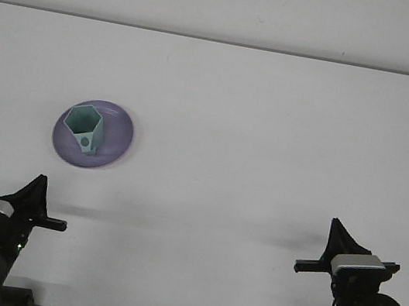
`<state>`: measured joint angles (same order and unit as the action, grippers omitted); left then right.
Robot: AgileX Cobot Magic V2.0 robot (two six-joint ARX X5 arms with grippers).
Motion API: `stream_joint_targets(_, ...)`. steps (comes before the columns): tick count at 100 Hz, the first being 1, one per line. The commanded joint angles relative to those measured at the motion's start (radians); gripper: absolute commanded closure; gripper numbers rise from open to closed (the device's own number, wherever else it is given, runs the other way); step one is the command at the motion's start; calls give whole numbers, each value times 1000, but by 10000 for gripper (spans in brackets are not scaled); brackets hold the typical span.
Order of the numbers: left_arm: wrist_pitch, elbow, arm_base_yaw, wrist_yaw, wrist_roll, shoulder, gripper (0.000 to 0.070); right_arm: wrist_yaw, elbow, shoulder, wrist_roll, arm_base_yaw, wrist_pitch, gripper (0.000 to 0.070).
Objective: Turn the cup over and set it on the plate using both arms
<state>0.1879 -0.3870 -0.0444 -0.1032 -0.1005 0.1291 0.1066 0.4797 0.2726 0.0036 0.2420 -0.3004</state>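
A pale green hexagonal cup [85, 128] stands upright on the purple plate [117, 135] at the left of the white table, its opening facing up. Nothing touches the cup. My left gripper [39, 183] sits low at the front left, well below the plate, its fingers together in a single point and holding nothing. At the front right my right gripper [336, 227] mirrors it, also shut and empty, far from the cup.
The white table [271, 133] stretches to a pale wall at the back. Both arm bases and their wrist cameras sit along the front edge.
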Motion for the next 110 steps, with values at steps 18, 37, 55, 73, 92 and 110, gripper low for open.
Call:
stream_joint_targets(18,-45,-29,0,-1,-29,20,688,71,0,3,-31,-3,20,699)
stream_joint_targets(37,-71,-29,0,-1,-27,26,685,84,0,3,-23,-3,12,699)
stream_joint_targets(55,-55,-29,0,-1,-27,26,686,82,0,3,-23,-3,16,699)
stream_joint_targets(73,-56,-29,0,-1,-27,26,686,82,0,3,-23,-3,16,699)
stream_joint_targets(92,-56,-29,0,-1,-27,26,686,82,0,3,-24,-3,16,699)
stream_joint_targets(110,-58,-24,0,-1,-24,18,686,82,0,3,-24,-3,16,699)
